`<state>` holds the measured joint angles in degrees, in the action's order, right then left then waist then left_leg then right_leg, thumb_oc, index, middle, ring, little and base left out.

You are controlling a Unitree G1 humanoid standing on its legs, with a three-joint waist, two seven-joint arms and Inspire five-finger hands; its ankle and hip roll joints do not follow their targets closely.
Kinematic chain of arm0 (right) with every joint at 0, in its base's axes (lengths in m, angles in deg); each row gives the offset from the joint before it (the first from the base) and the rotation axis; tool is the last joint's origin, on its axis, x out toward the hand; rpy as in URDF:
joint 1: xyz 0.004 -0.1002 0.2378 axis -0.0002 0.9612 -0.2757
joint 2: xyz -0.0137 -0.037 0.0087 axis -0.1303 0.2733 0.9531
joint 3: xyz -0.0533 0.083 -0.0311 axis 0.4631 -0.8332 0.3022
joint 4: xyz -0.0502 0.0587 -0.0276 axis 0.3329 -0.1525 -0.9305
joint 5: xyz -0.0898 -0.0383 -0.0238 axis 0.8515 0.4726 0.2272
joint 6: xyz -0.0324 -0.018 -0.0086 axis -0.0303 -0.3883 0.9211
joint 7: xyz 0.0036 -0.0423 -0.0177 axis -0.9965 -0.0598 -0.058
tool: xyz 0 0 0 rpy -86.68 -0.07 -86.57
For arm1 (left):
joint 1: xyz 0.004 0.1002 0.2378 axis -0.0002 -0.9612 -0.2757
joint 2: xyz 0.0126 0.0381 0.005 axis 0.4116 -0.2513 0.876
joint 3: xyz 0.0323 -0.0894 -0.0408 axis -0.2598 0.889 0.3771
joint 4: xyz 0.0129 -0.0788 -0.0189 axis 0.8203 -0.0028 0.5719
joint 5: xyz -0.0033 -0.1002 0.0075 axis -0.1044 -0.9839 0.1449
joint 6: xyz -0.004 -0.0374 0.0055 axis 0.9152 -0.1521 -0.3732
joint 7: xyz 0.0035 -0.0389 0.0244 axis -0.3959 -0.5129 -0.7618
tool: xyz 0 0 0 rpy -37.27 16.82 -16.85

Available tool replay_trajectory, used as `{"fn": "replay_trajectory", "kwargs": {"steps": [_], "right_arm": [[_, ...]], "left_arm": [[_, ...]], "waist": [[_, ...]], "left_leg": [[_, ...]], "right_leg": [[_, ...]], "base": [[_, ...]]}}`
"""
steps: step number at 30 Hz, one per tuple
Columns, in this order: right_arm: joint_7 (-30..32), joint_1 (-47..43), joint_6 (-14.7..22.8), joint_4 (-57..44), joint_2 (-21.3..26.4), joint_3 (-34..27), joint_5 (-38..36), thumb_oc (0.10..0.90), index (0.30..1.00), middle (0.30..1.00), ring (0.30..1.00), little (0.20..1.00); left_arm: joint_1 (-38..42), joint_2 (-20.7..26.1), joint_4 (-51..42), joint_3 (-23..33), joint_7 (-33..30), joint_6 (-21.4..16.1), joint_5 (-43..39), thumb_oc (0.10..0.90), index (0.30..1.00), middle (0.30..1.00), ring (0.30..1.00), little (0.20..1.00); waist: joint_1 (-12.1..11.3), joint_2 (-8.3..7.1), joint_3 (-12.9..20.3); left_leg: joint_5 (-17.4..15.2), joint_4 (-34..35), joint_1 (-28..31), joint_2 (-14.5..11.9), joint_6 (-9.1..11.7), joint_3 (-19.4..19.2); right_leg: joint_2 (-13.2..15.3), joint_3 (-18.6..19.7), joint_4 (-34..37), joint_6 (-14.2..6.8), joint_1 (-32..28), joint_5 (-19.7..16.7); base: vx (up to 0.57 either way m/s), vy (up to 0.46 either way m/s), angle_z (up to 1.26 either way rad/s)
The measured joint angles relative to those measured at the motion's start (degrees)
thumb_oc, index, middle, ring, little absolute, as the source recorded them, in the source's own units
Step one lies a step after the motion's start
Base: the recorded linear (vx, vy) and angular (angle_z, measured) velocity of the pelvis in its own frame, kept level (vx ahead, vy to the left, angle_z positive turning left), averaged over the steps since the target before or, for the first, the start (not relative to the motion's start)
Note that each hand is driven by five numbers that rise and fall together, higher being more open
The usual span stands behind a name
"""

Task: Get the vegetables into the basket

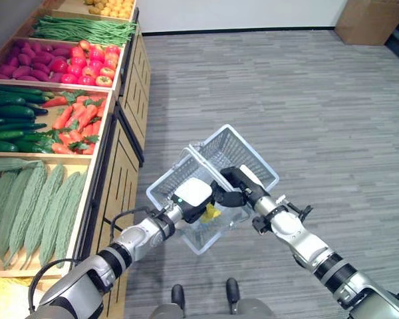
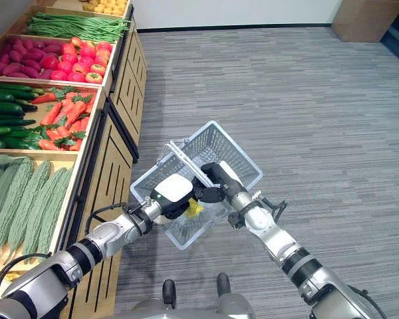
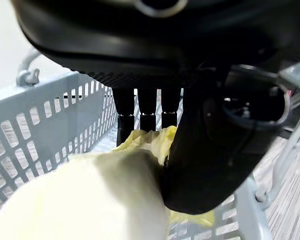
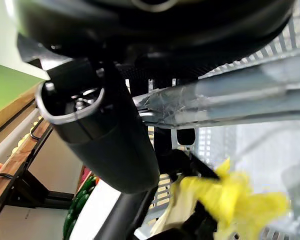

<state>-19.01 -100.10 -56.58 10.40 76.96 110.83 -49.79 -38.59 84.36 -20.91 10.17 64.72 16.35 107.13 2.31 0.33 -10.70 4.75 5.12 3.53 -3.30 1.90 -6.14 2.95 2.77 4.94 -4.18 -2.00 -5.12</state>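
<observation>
Holding a pale yellow-green leafy vegetable inside the grey mesh basket, the left hand has its fingers and thumb curled round it. Right hand grips the basket's handle from above, fingers wrapped round the taped bars. The basket hangs over the floor beside the wooden produce stand. Apart from this vegetable nothing can be made out inside it. Vegetable looks light and soft, with crinkled leaf ends that would likely tear or bruise; firmer pale body seems the better place to hold. Stand compartments hold bitter gourds, carrots, cucumbers, tomatoes and green beans.
</observation>
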Motion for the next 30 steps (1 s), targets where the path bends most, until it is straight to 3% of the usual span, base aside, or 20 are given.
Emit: {"fn": "replay_trajectory", "kwargs": {"steps": [6,17,20,24,30], "right_arm": [[0.08,0.31,0.0,-0.14,-0.3,-0.01,-0.26,0.4,0.3,0.3,0.3,0.3],[1.25,3.48,0.8,1.05,-1.88,-0.65,-0.16,0.4,0.3,0.3,0.3,0.3],[2.87,5.49,1.0,1.25,-2.69,-2.99,1.36,0.4,0.3,0.3,0.3,0.3],[4.94,9.83,1.49,4.64,-3.45,-7.84,2.45,0.4,0.3,0.3,0.3,0.3],[6.88,18.26,0.96,12.71,-3.84,-14.52,5.5,0.4,0.3,0.3,0.3,0.3]], "left_arm": [[-0.68,-0.59,0.01,0.01,-0.97,1.71,0.01,0.9,1.0,1.0,1.0,1.0],[-3.37,-0.5,-0.67,0.4,-1.02,0.94,-0.28,0.9,1.0,1.0,1.0,1.0],[-5.33,3.95,-9.97,0.35,0.14,0.27,-3.07,0.9,1.0,1.0,1.0,1.0],[-7.43,3.43,-12.56,0.8,0.28,-1.75,-5.9,0.9,1.0,1.0,1.0,1.0],[-20.97,5.87,-22.97,12.39,0.25,-4.9,-15.96,0.9,1.0,1.0,1.0,1.0]], "waist": [[0.01,0.0,0.0],[-0.05,-0.05,0.03],[-0.08,-0.18,0.12],[-0.82,-0.66,0.85],[-2.15,-0.54,1.1]], "left_leg": [[0.0,0.0,0.0,-0.02,0.0,0.0],[-0.08,0.01,0.41,-0.06,0.09,0.4],[-0.08,0.01,0.33,-0.06,0.11,0.55],[-0.15,0.0,0.54,0.06,0.1,0.66],[-0.3,0.01,0.58,0.01,0.21,1.51]], "right_leg": [[0.0,-0.03,0.0,0.01,-0.02,-0.01],[-0.02,-0.25,0.01,-0.01,-0.56,0.03],[-0.03,-0.39,0.01,0.07,-0.55,-0.04],[0.09,-0.68,0.01,-0.01,-0.87,0.14],[0.06,-1.53,0.0,0.04,-1.39,0.51]], "base": [[0.0,0.0,0.0],[0.0,-0.002,0.0],[0.0,-0.001,0.02],[0.0,-0.005,0.03],[0.01,-0.008,0.07]]}}
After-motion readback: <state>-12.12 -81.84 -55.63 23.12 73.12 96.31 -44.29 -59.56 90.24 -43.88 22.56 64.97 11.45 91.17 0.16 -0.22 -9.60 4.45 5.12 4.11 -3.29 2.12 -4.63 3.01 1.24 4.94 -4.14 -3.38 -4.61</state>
